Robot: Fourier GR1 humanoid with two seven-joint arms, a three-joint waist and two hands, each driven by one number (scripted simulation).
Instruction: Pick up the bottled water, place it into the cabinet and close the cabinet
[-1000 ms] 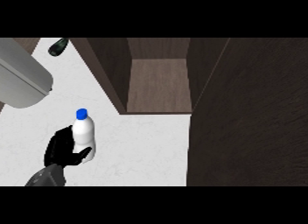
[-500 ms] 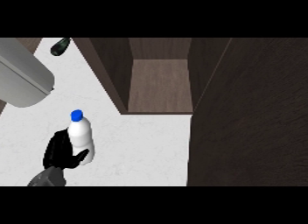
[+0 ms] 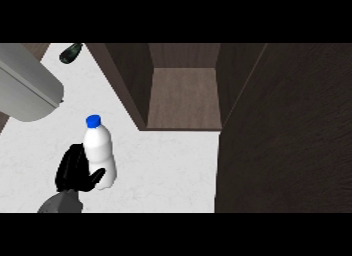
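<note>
Left robot hand [image 3: 74,170] is curling round the lower part of the bottle [image 3: 99,150], its dark fingers lying against the bottle's left side and its thumb crossing the near side. It is coming in from the view's lower edge on a grey forearm [image 3: 61,204]. The white bottle is showing its blue cap [image 3: 93,120] at the far end, and whether its base is touching the table [image 3: 171,165] cannot be told. It is sitting over the pale table at the view's lower left, outside the cabinet [image 3: 183,95], to the left of the opening and nearer than it. The cabinet is standing open, showing a brown compartment. A dark panel [image 3: 297,130] is filling the view's right side. A large grey rounded object [image 3: 20,85] is lying at the upper left, and a small dark object [image 3: 71,52] is sitting at the far edge.
</note>
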